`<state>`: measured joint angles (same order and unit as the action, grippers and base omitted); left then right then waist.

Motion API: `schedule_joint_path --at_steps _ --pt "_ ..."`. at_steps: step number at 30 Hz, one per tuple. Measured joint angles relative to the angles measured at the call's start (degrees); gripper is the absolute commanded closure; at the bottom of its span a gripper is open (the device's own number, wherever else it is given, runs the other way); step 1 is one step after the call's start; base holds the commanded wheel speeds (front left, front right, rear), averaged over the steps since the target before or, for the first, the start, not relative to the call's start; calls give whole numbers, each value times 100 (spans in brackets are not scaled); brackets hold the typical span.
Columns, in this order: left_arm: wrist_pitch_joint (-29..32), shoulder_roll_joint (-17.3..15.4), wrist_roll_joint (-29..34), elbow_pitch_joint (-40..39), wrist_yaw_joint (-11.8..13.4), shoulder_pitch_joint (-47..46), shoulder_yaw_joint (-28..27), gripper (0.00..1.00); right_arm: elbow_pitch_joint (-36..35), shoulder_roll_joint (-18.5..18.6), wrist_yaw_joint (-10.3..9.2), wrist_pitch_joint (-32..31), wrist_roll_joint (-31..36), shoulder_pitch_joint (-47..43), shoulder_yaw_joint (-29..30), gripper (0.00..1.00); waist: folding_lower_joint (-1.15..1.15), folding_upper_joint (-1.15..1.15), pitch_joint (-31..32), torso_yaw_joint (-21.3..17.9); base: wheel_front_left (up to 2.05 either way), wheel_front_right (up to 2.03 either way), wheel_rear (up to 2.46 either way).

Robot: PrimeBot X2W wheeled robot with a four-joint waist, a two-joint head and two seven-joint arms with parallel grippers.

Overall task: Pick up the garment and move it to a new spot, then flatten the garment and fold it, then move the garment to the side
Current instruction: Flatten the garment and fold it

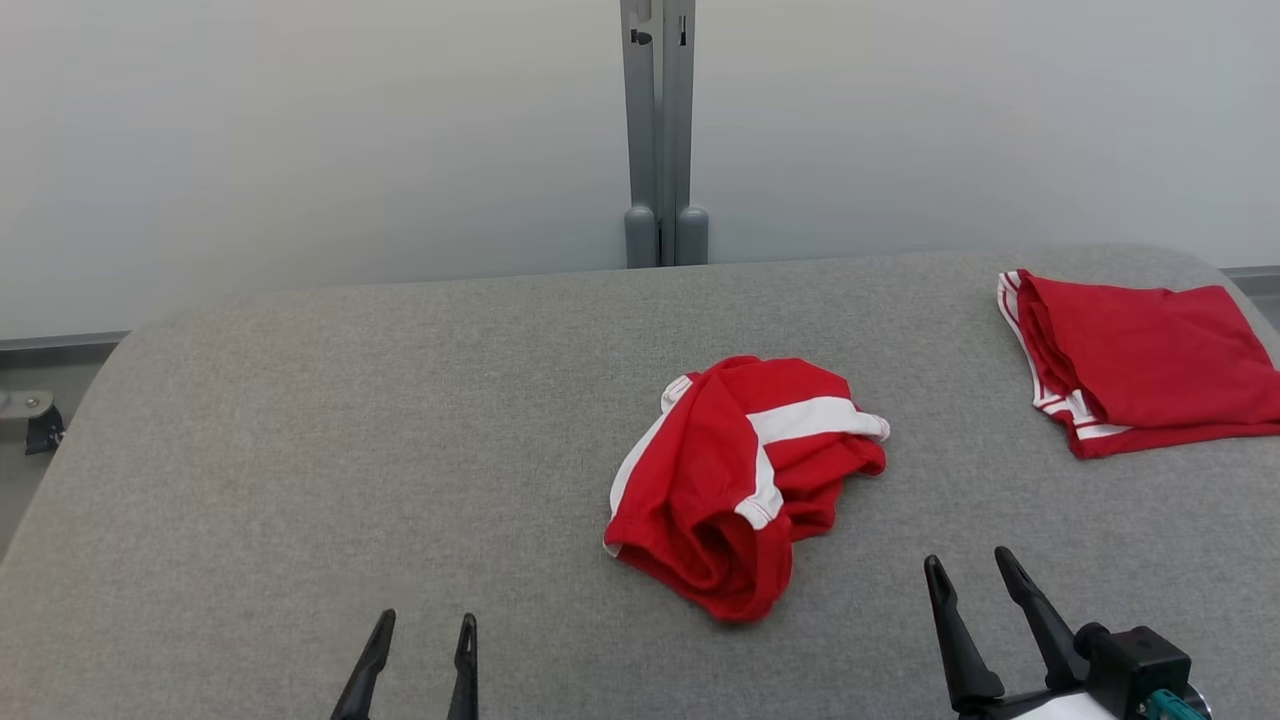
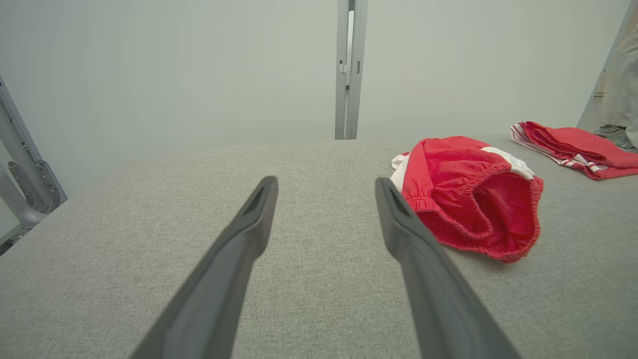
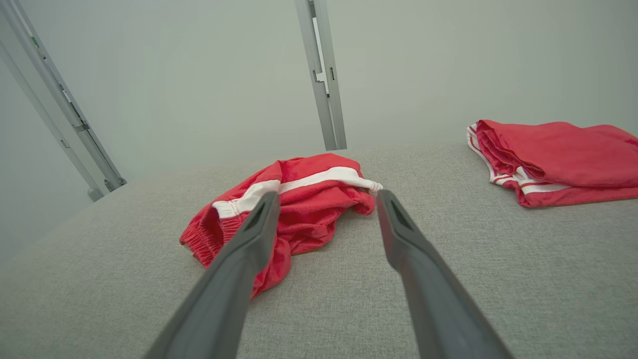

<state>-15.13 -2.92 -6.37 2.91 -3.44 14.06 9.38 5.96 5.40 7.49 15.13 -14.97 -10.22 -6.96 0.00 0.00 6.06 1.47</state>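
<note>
A crumpled red garment (image 1: 740, 480) with white stripes lies in a heap near the middle of the grey table (image 1: 300, 450). Its elastic waistband gapes toward my left gripper in the left wrist view, garment (image 2: 468, 199). My left gripper (image 1: 425, 625) stands open at the near edge, to the left of the heap and apart from it. Near the front right, my right gripper (image 1: 968, 562) is open too, with nothing between its fingers. In the right wrist view the garment (image 3: 299, 204) lies just beyond and left of the fingertips.
A second red garment (image 1: 1140, 360) with white trim lies folded flat at the table's far right; it also appears as a folded pile (image 3: 553, 159) in the right wrist view. A grey post (image 1: 660, 130) stands behind the table against a pale wall.
</note>
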Motion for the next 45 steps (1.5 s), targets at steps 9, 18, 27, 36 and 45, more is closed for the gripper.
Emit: schedule_joint_path --at_steps 9,18,27,36,45 --pt "0 12 -1454 1006 -358 -804 1379 0 -12 88 0 0 -9 132 -144 0 0 0 -153 -42 0 0 0" --pt "348 18 -3872 1741 -387 -2229 3111 0 -12 240 0 0 -10 311 -237 0 0 0 -407 -277 0 0 0" --pt "267 14 -5005 2348 -387 -3154 3672 0 -54 327 0 0 -8 531 -240 0 0 0 -802 -588 0 0 0" --pt "89 18 -5416 2684 -387 -3661 3936 0 -82 339 0 0 -3 686 -176 0 0 0 -1146 -791 0 0 0" --pt "33 19 -5756 2771 -387 -3769 3964 94 -90 337 0 0 2 692 -145 0 0 0 -1204 -827 0 0 0"
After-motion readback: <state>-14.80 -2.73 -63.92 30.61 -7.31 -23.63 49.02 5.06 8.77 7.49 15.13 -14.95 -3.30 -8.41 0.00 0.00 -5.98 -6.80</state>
